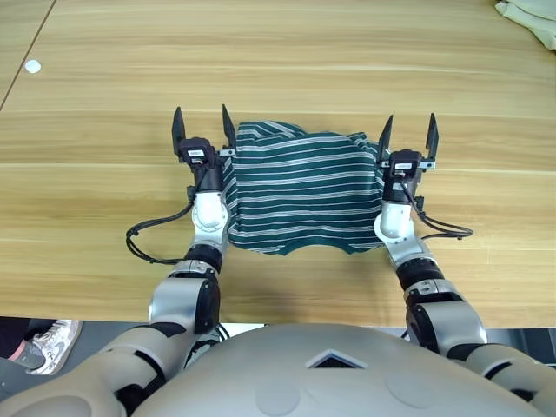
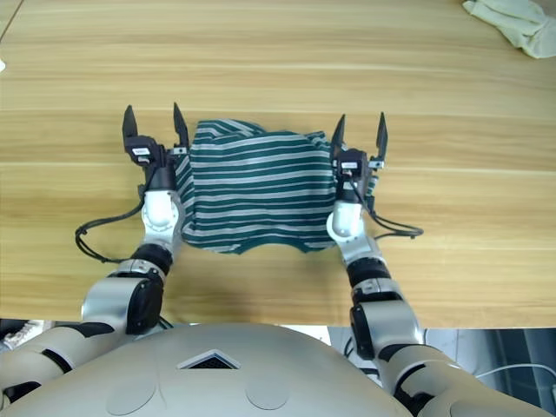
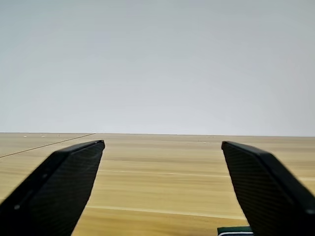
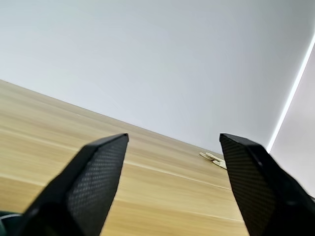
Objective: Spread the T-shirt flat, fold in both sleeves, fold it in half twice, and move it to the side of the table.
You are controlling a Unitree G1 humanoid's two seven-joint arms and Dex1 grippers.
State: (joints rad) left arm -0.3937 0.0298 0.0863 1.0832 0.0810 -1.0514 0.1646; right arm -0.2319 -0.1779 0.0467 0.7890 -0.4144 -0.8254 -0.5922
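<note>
- T-shirt point(image 1: 300, 187): dark green with pale stripes, folded into a rough rectangle with a rumpled far edge. It lies on the wooden counter point(image 1: 347, 61) towards the robot's side, between the two arms.
- Left hand point(image 1: 201, 115): fingers apart, pointing away from the robot, nothing between them. It is just beside the shirt's left edge, with the inner finger at the fabric's far left corner. The left wrist view shows bare wood between the fingers point(image 3: 54, 191).
- Right hand point(image 1: 410, 120): fingers apart and gripping nothing. It is at the shirt's right edge, with the forearm lying over that border.
- Pale cloth point(image 1: 530, 17): bunched at the far right corner, well apart from the shirt.
- Black cable point(image 1: 148, 239): loops on the counter beside the left forearm.
</note>
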